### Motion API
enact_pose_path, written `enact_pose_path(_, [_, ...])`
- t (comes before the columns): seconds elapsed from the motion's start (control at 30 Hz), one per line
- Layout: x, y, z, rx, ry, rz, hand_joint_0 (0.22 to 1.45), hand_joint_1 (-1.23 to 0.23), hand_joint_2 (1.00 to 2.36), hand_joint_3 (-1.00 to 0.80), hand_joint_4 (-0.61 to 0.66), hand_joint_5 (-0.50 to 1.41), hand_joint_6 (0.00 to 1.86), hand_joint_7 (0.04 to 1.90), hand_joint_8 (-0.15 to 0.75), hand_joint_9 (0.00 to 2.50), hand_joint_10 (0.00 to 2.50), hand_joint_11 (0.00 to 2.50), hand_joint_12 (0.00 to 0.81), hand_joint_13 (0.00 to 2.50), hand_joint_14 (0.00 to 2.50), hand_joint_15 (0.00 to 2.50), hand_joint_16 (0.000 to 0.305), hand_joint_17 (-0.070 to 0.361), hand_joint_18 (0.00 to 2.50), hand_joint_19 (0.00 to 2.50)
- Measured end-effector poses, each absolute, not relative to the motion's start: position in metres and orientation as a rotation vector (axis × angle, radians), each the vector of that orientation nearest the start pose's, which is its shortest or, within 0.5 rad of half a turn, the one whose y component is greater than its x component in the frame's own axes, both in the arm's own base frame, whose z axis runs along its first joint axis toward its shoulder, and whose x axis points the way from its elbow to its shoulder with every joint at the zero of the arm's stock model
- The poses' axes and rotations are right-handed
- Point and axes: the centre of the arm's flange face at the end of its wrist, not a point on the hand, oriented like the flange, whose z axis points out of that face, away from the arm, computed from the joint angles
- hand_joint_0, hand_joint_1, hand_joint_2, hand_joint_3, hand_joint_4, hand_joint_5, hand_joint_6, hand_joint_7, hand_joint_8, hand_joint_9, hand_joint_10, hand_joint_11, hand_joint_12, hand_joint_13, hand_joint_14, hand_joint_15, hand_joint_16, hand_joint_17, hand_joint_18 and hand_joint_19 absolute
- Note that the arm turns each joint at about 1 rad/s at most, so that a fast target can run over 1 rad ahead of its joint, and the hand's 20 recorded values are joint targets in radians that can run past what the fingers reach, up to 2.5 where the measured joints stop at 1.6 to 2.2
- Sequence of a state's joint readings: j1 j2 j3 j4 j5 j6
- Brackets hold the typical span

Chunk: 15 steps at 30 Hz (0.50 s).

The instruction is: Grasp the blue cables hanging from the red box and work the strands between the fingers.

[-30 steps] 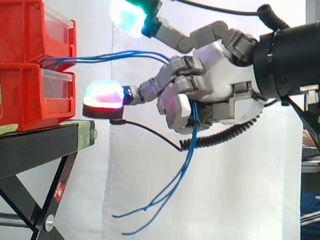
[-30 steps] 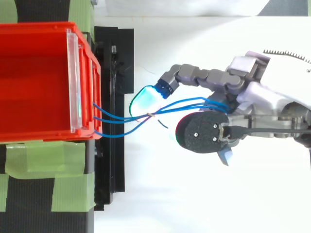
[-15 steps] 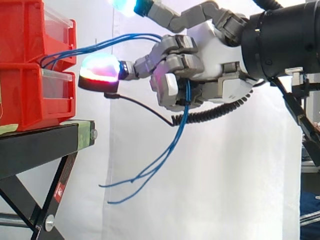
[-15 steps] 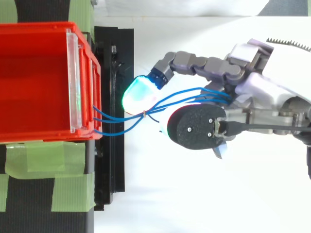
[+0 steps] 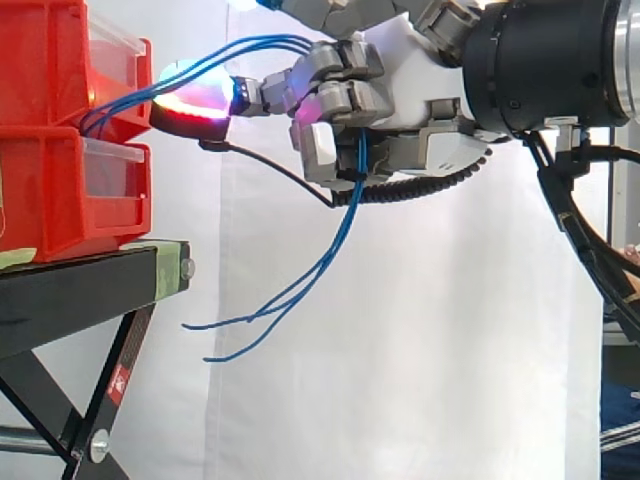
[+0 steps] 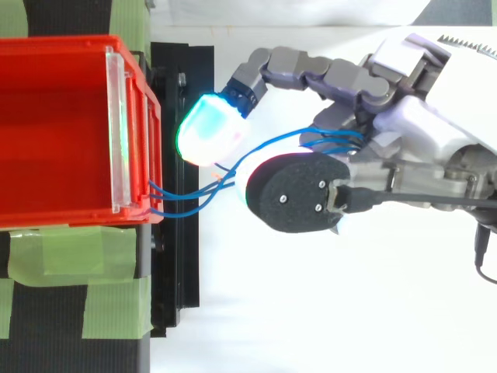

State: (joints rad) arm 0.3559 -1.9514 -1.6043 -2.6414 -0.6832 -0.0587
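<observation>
Several blue cables (image 5: 270, 41) run from the upper red bin (image 5: 60, 60) into my hand (image 5: 400, 90), fingers curled round them, loose ends dangling below. From above, the blue cables (image 6: 289, 137) leave the red bin (image 6: 70, 47) and pass between my fingers

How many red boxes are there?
2: the upper red box, where the blue cables leave, and the lower red box beneath it on the black stand. Others may be hidden.

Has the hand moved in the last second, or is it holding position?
Yes. In the side view the hand has risen and edged left: its red-glowing fingertip, earlier level with the lower red bin, now sits beside the upper red bin.
</observation>
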Motion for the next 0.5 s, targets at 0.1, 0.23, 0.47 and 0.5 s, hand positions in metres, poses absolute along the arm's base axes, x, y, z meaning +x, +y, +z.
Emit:
enact_pose_path(0.1, [0.6245,0.0075,0.3053,1.367,0.782,0.822,0.84,-0.64,1.00,-0.91,0.24,0.11,0.25,1.26,0.491,1.54,2.50,2.50,0.621,1.80,2.50,1.69,0.208,0.156,2.30,0.75])
enact_pose_path(0.23, [0.6242,0.0078,0.3049,1.361,0.793,0.809,0.84,-0.65,1.00,-0.91,0.24,0.11,0.26,1.26,0.486,1.54,2.50,2.50,0.626,1.81,2.50,1.68,0.208,0.156,2.30,0.75])
enact_pose_path(0.47, [0.6207,0.0087,0.3021,1.344,0.856,0.751,0.84,-0.67,1.00,-0.93,0.24,0.10,0.27,1.26,0.482,1.53,2.50,2.50,0.624,1.80,2.50,1.69,0.204,0.153,2.29,0.76])
enact_pose_path(0.5, [0.6201,0.0091,0.3017,1.343,0.864,0.744,0.84,-0.67,1.00,-0.93,0.24,0.10,0.28,1.25,0.482,1.53,2.50,2.50,0.624,1.80,2.50,1.68,0.204,0.153,2.29,0.76])
